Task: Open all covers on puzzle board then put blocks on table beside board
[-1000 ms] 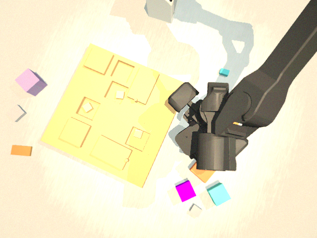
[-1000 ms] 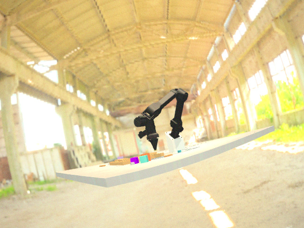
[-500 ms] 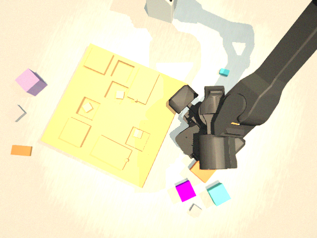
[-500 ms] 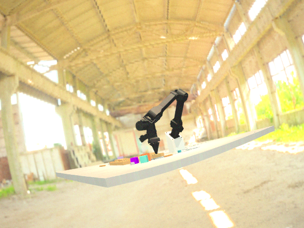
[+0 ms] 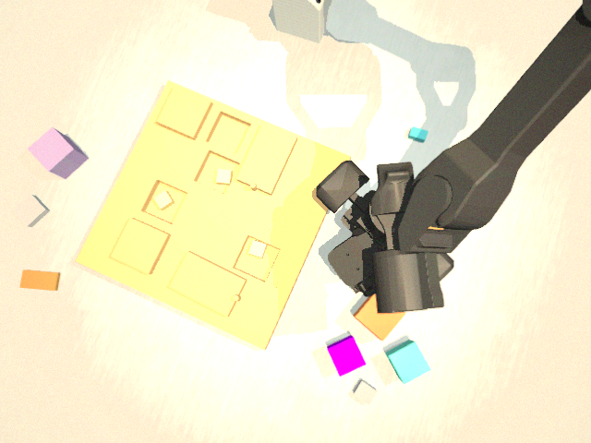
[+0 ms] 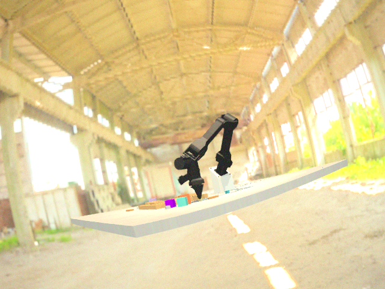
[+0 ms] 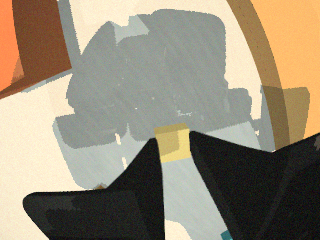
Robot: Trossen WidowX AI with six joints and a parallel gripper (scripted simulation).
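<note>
The yellow puzzle board (image 5: 214,229) (image 6: 151,206) lies on the table; its side shows at the right of the wrist view (image 7: 295,45). Two raised panels with small pins, one near the upper right (image 5: 274,152) and one near the lower edge (image 5: 202,281), lie on it, with two plainer panels at the left (image 5: 184,114) (image 5: 139,245). Three pale blocks (image 5: 163,199) (image 5: 223,176) (image 5: 258,248) sit in square wells; another well (image 5: 230,132) looks empty. My gripper (image 6: 199,197) (image 7: 172,142) is shut on a small yellow block (image 7: 175,149), low over the table beside the board. The arm hides the fingertips in the overhead view.
An orange block (image 5: 379,319), a magenta block (image 5: 346,355), a teal block (image 5: 409,362) and a small pale block (image 5: 364,391) stand near the board's lower right. A small teal piece (image 5: 417,134) lies at upper right. A pink block (image 5: 54,149) and a flat orange piece (image 5: 40,280) lie left.
</note>
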